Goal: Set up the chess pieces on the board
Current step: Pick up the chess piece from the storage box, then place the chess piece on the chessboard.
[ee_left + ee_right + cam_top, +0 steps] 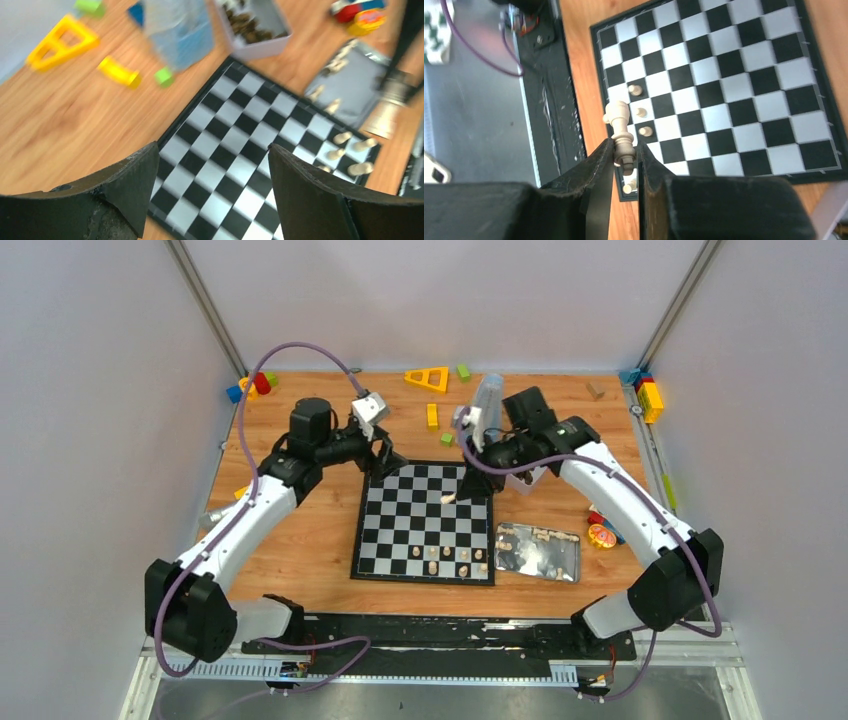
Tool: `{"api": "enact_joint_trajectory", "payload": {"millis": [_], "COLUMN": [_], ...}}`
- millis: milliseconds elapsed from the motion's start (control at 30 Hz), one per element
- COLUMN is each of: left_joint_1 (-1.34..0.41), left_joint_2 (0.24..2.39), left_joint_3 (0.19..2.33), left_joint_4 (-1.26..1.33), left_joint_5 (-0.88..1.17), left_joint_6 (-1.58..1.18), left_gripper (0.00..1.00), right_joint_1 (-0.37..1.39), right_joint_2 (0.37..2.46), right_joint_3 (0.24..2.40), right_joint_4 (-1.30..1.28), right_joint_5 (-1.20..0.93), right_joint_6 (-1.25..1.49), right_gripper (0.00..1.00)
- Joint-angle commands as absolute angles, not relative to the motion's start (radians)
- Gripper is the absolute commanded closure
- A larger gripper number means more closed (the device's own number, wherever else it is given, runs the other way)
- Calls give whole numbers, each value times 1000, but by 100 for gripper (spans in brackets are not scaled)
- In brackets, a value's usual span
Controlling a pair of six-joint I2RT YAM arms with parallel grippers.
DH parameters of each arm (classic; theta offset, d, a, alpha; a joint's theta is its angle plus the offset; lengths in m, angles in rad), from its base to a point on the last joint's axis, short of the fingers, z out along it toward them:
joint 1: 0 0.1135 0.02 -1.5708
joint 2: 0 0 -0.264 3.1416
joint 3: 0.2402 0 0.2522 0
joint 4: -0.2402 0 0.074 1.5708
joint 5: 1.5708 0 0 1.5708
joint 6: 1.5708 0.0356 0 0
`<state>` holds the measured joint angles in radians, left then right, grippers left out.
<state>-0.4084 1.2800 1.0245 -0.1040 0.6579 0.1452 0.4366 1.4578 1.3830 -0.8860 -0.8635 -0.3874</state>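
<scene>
Right pincer grips a cream chess piece by its head over the far-right squares of the board. Left pincer stands open, empty. Risk: the piece juts from the tips and may topple on release.

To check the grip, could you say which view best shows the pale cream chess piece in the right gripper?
Right wrist view: the pale cream chess piece is sharp, one end clamped in the right gripper. The top view shows a speck; I cannot find it from the left wrist.
</scene>
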Motion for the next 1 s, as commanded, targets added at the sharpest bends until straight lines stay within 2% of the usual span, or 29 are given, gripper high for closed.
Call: {"api": "enact_joint_trajectory", "payload": {"millis": [0,233,400,600,967], "left_joint_1": [-295,-95,14,118,124], "left_joint_2": [1199,1164,1136,1136,1135], "left_joint_3": [1068,1109,1101,1106,1102], "left_joint_4": [-382,-557,-589,-604,-597], "left_joint_5": [484,368,348,412,448], "left_joint_6": [270,238,219,196,188], "left_gripper": [13,12,10,10,10], "right_joint_1": [633,918,1048,1124,1160], "right_joint_2": [1503,1730,1893,2002,2066], "right_joint_3": [1493,1673,1778,1834,1852], "right_joint_4": [-1054,-1208,-1295,-1317,-1311], "right_joint_5": [-594,-341,-192,-105,-46], "right_joint_6": [-500,-546,-554,-559,-537], "right_gripper": [100,100,100,100,100]}}
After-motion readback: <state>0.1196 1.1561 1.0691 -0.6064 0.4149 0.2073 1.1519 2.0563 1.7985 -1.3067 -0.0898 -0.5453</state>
